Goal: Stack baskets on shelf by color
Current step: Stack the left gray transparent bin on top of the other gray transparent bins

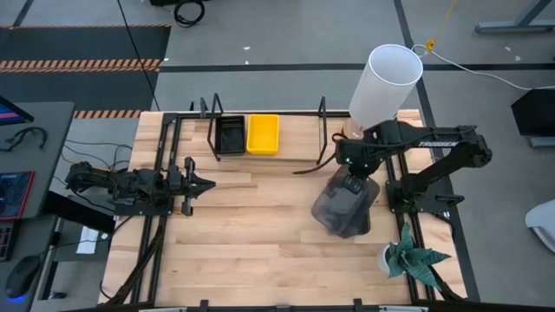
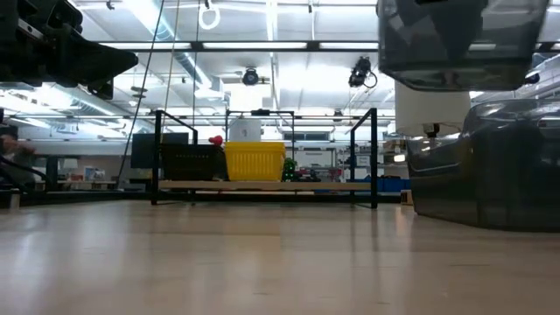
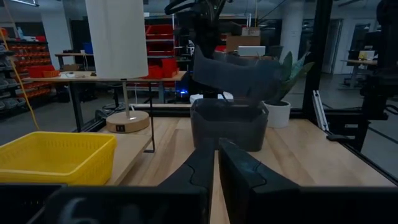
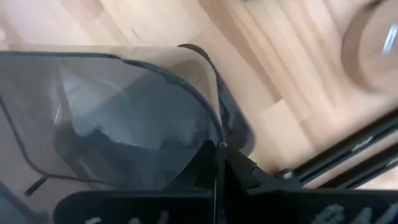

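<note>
My right gripper (image 1: 350,184) is shut on a dark grey basket (image 1: 340,201) and holds it in the air over the table's right half. Beneath it, another dark grey basket (image 2: 490,166) rests by its base on the tabletop. The shelf (image 1: 299,139) lies along the far edge with a black mesh basket (image 1: 230,136) and a yellow basket (image 1: 263,134) standing side by side on it. My left gripper (image 1: 198,184) hovers shut over the table's left side, touching nothing. My right gripper pinches the raised grey basket by its rim (image 4: 210,134), at a rounded corner, between the two shut fingers. The fingers come from above, pointing down. The basket is lifted clear and hangs tilted (image 3: 230,71) above the grey basket on the table.
A lamp with a tall white shade (image 1: 386,82) stands at the far right corner, and a potted plant (image 1: 409,257) sits near the right front edge. Black upright brackets (image 1: 323,121) stand at the shelf's two ends. Bare wood lies in the table's middle (image 1: 260,225).
</note>
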